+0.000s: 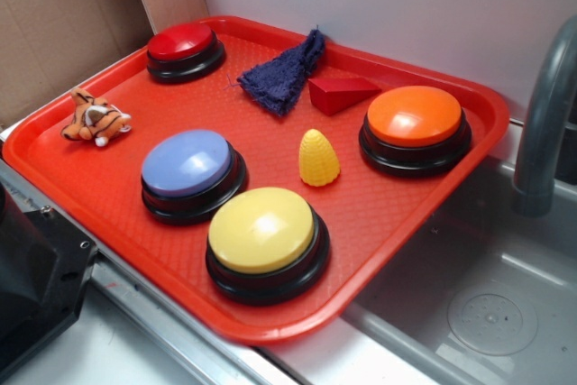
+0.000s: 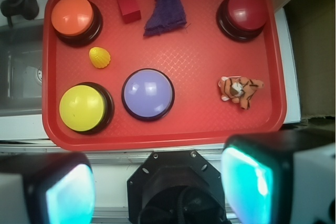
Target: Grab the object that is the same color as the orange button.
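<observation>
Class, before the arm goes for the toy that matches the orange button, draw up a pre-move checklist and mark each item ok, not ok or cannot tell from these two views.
1. Target found: the tiger shares its colour with the orange button. Ok.
2. Target free of neighbours: it lies alone on the tray, apart from the red button and the purple button. Ok.
3. Hand open: fingers stand wide apart in the wrist view, nothing between them. Ok.
4. Hand above the target: it sits off the tray's near edge, the tiger away to one side. Not ok.
5. Tiger's pose suits a grasp: on its side; best grip axis unclear. Cannot tell.
</observation>
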`<state>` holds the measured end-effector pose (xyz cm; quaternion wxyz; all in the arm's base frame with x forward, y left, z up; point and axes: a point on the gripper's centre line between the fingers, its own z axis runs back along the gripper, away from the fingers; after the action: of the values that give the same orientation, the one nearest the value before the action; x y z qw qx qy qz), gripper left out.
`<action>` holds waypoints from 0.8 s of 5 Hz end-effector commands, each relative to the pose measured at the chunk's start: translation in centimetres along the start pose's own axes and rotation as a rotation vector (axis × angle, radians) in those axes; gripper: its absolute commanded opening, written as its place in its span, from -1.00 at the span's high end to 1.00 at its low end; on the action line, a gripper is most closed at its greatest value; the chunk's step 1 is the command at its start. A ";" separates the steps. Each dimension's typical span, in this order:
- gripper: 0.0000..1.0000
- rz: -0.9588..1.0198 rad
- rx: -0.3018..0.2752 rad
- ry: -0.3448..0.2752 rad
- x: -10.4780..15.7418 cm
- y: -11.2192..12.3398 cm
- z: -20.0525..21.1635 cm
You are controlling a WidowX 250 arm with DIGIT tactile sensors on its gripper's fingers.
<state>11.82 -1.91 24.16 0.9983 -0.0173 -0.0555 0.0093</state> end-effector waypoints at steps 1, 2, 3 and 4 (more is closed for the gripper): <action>-1.00 0.000 0.000 0.000 0.0 0.0 0.0; -1.00 -0.061 0.052 -0.011 1.5 5.1 -3.0; -1.00 -0.216 0.124 0.043 2.6 8.4 -5.1; -1.00 -0.432 0.160 0.087 3.4 10.7 -7.5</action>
<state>15.35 8.14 16.11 0.9765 0.0649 -0.0069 -0.2052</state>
